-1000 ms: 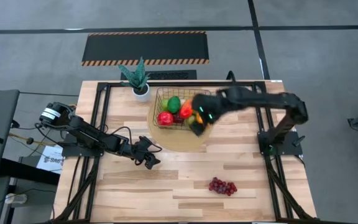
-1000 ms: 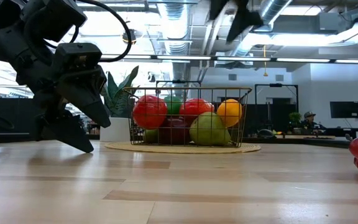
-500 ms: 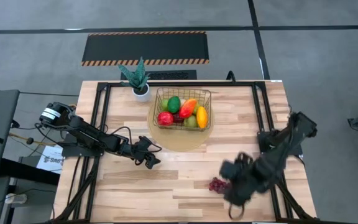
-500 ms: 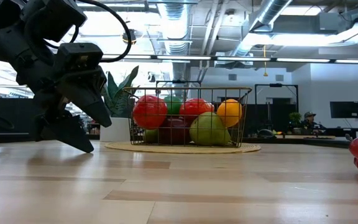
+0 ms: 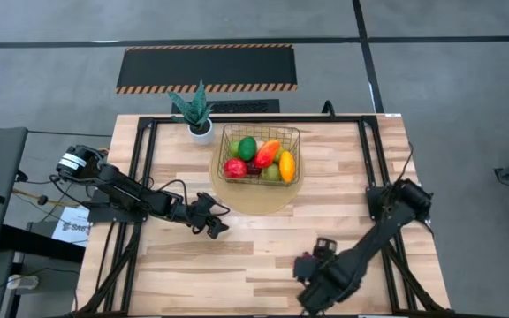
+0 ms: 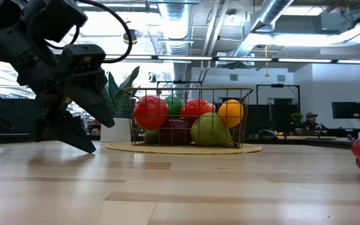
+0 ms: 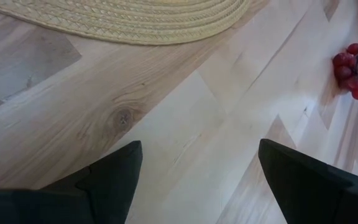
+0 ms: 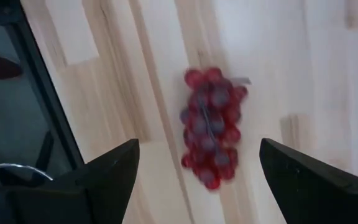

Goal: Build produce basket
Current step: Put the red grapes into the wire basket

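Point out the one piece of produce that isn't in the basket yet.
The purple grapes: they lie alone on the bare wood, under the right end effector, away from the basket.

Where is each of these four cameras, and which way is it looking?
High: above, looking straight down on the table and both arms.
Low: at tabletop height, facing the basket; left arm visible.
Left wrist: looks past the open left claw at the mat.
Right wrist: looks past the open right claw.
Both wrist views show the grapes.
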